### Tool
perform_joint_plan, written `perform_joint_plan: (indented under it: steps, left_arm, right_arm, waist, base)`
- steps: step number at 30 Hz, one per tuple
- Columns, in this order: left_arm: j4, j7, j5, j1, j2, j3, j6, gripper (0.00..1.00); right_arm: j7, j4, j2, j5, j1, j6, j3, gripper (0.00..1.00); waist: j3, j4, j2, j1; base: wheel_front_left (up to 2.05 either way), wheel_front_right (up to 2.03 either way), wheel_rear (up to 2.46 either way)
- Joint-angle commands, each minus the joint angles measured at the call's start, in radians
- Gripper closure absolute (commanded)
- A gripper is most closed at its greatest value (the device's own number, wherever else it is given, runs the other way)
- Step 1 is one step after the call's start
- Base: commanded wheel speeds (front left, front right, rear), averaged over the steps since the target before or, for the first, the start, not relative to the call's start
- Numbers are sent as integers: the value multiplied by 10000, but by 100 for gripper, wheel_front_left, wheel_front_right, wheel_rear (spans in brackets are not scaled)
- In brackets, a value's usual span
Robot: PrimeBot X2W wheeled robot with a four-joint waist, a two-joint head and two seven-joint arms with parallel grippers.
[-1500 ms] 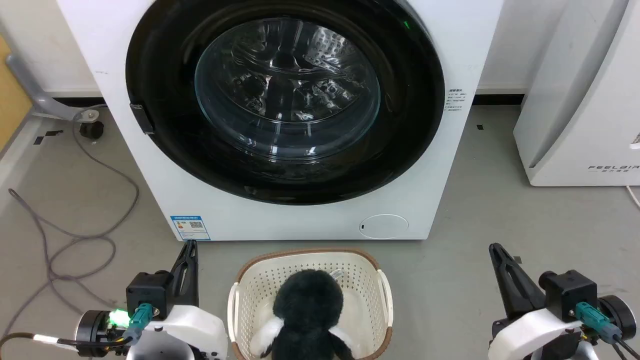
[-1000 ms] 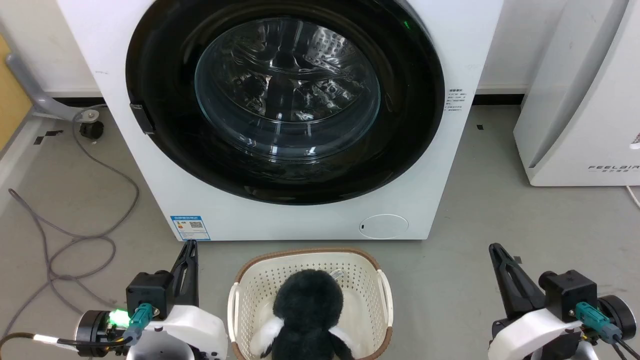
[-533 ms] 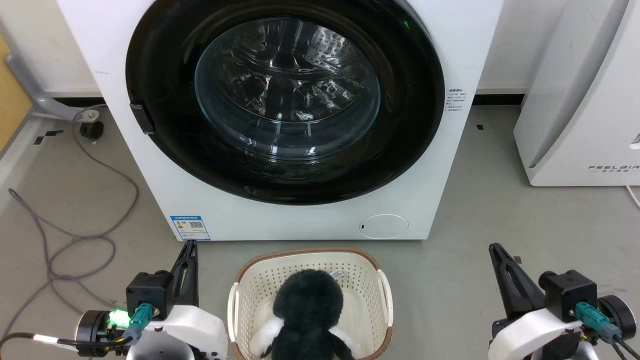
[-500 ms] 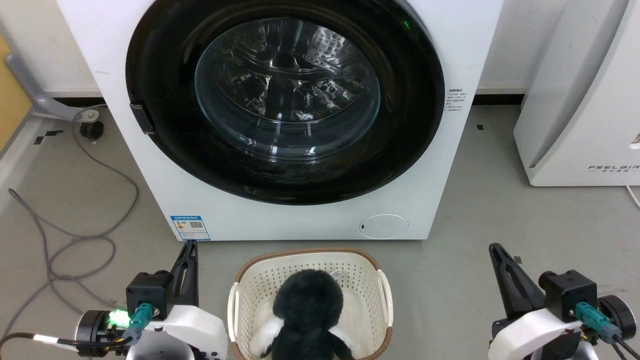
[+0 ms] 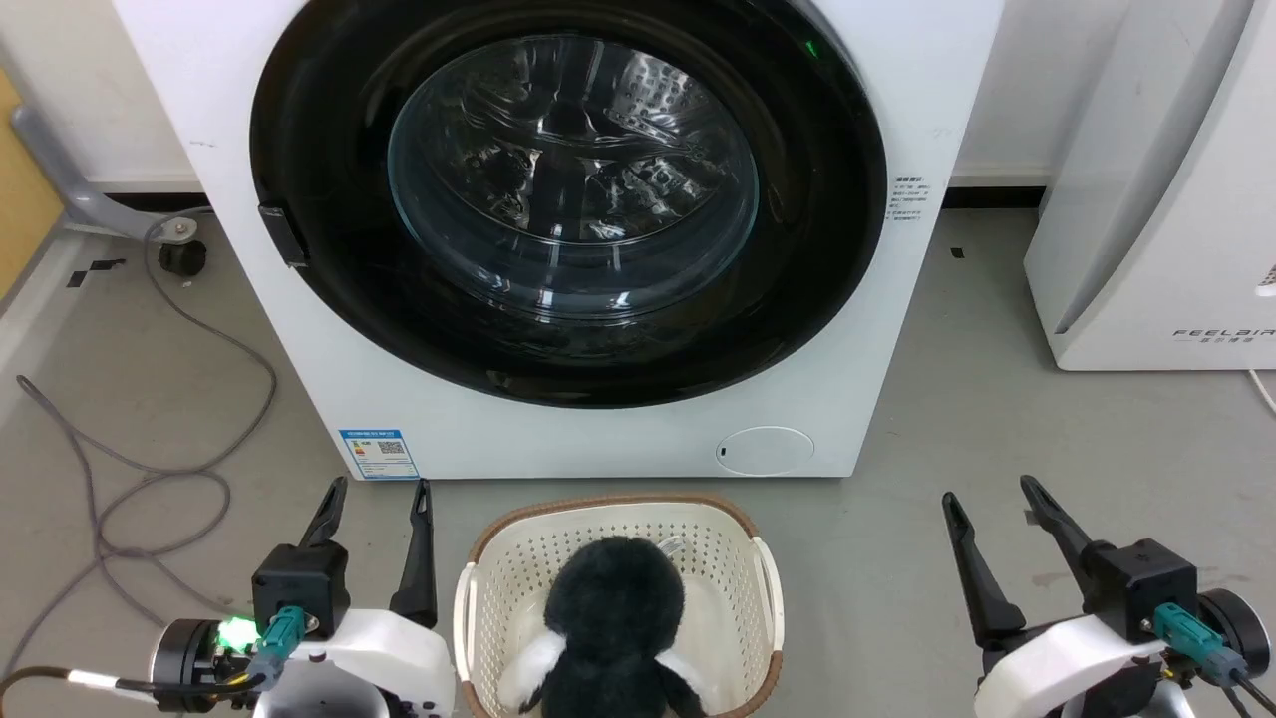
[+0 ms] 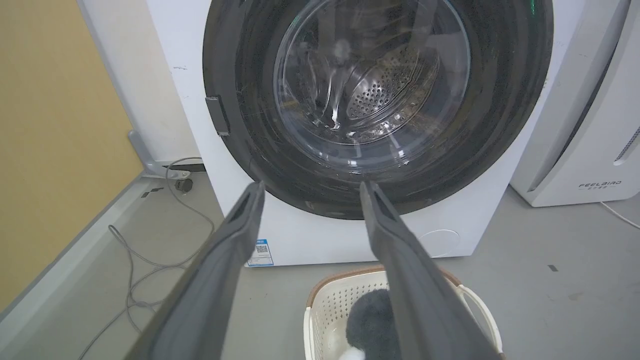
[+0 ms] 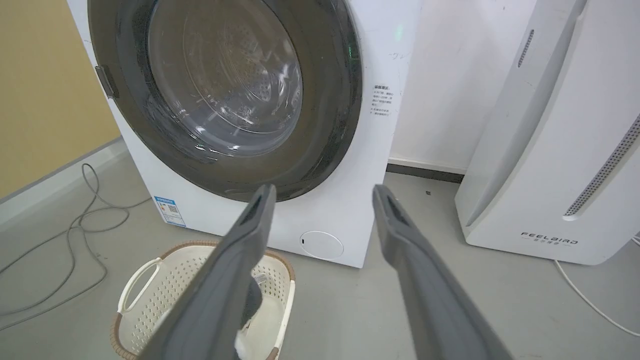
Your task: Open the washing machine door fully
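Washing machine door (image 5: 568,199): shut flush on the washing machine (image 5: 598,444), far centre; left gripper (image 5: 381,487) and right gripper (image 5: 988,490) near, jaws wide, empty; step: approach not begun; next move probably calls for reaching the dark tab (image 5: 282,235) on the door's left edge.

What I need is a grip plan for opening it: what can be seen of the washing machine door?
The washing machine door is a large round glossy black disc with a clear bulging glass bowl at its centre; the perforated drum shows through. A small dark tab sits on its left edge. It lies shut against the washing machine's white front, otherwise untouched.
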Motion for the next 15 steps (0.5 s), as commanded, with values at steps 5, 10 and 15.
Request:
perform_joint_plan:
  steps: [5,10,15]
  left_arm:
    - [20,-187,-21,55,0,-83,178,0]
    - [31,-292,-33,82,0,-135,272,0]
    - [40,-396,-47,114,0,-181,366,0]
  right_arm:
    - [-189,-25,0,419,16,1,-77,0]
    - [-294,-12,0,957,8,1,-62,98]
    - [-398,-7,0,1693,-4,1,-31,100]
  waist:
    - [14,14,0,0]
    - [21,33,0,0]
    - [28,52,0,0]
  base:
    - [0,0,0]
    - [0,0,0]
    - [0,0,0]
